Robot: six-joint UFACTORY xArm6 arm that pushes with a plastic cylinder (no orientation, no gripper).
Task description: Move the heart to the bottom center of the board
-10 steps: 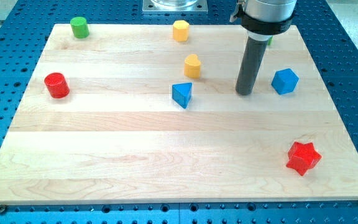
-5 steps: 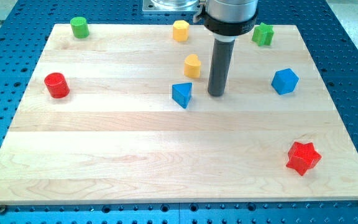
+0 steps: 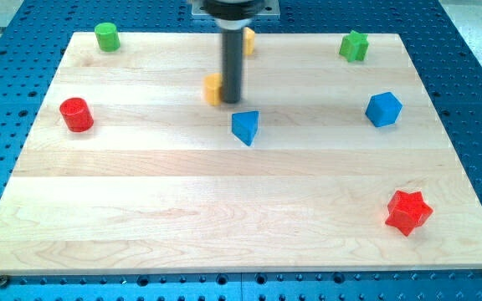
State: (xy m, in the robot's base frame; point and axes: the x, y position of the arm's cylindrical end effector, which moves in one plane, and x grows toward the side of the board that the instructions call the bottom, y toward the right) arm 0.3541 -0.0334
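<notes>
Pressing against the right side of the yellow heart point(image 3: 213, 89), just above and left of the blue triangle point(image 3: 245, 127), my tip point(image 3: 231, 102), a bare rod with no jaws, has the whole trip to the board's point(image 3: 224, 226) bottom centre left

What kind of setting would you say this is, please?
Probably a robotics lab bench: a wooden board lies on a blue perforated table, with small blocks like the red star and my tip.

Pale, matt wooden board point(image 3: 141, 209)
</notes>
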